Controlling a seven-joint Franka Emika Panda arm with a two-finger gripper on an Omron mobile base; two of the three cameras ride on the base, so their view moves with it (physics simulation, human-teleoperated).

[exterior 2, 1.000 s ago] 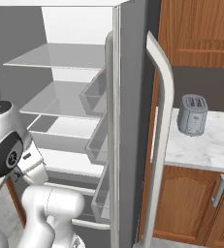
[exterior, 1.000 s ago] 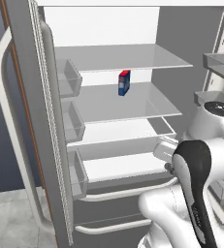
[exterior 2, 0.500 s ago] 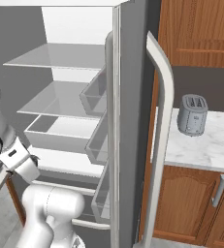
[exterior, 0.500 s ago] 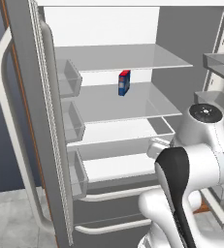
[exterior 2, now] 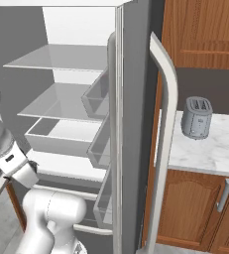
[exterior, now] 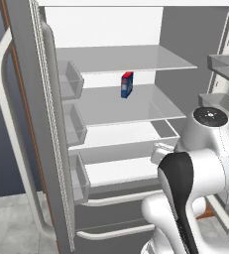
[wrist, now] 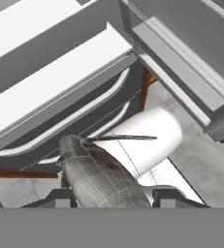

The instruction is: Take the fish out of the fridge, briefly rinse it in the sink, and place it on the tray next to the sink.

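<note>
The fish [wrist: 101, 177], dark grey with a thin fin sticking out, lies between my gripper's [wrist: 111, 197] two dark fingertips [wrist: 60, 197] in the hand view, and the gripper is shut on it. Behind it are the fridge's white shelves [wrist: 50, 72] and a pale curved lower handle, so the fish hangs outside the fridge, low in front of it. The fridge [exterior: 111, 64] stands open with both doors swung wide, its white shelves [exterior 2: 61, 57] showing from both sides. The sink and the tray are out of view.
A red-and-blue box [exterior: 127, 85] stands on the middle shelf. The left door [exterior: 31, 124] and right door [exterior 2: 131, 124], with clear bins, flank the arm. A toaster [exterior 2: 196, 117] sits on a marble counter [exterior 2: 210, 151] over wooden cabinets to the right.
The arm has swung: its upper links shifted left in the left base view and slid toward the left edge in the right base view. The fridge and box have not moved.
</note>
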